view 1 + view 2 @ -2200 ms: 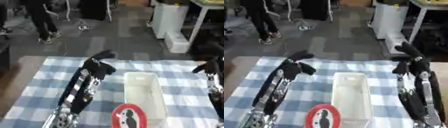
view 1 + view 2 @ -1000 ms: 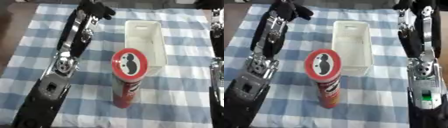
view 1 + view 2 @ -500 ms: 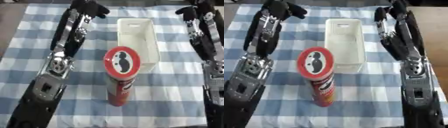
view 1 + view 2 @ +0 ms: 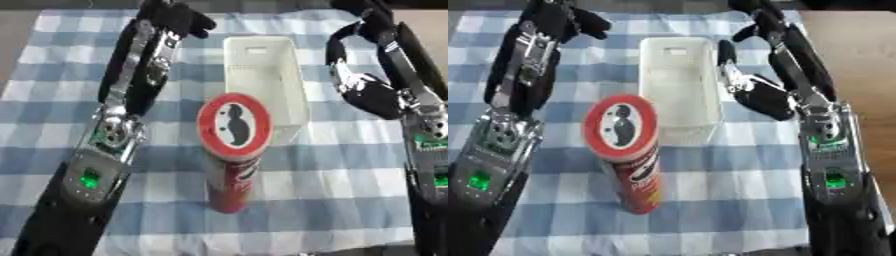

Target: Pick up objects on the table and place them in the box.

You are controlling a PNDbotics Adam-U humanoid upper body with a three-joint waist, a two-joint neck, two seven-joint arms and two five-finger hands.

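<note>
Task looks barely begun, judging from how things lie: the white rectangular plastic box (image 4: 262, 85) sits on the blue-and-white checked tabletop (image 4: 350, 165) with nothing visible inside it, and the one object to pick, a tall red cylindrical chip can with a red lid showing a white face with a dark moustache (image 4: 232, 155), stands upright on the cloth just in front of the box's near end, with a clear gap of cloth between them. Neither hand is on the can. The left hand (image 4: 179, 17) is up at the far end of the tabletop, left of the box's far corner, fingers mostly open and holding nothing, well apart from the can. The right hand (image 4: 754, 90) hangs beside the box's right wall, near its middle, fingers bent downward over the cloth; how far they are spread cannot be told, and no object shows in it. Both forearms run along either side of the box, mostly black with silver joints and green lights near the bottom. Left to do, as I judge it: everything, meaning reach to the can, grasp it, lift, carry it over the box and set it in. The can is taller than the box is deep, so it likely needs laying down lengthwise. No other loose objects seen on the tabletop.
</note>
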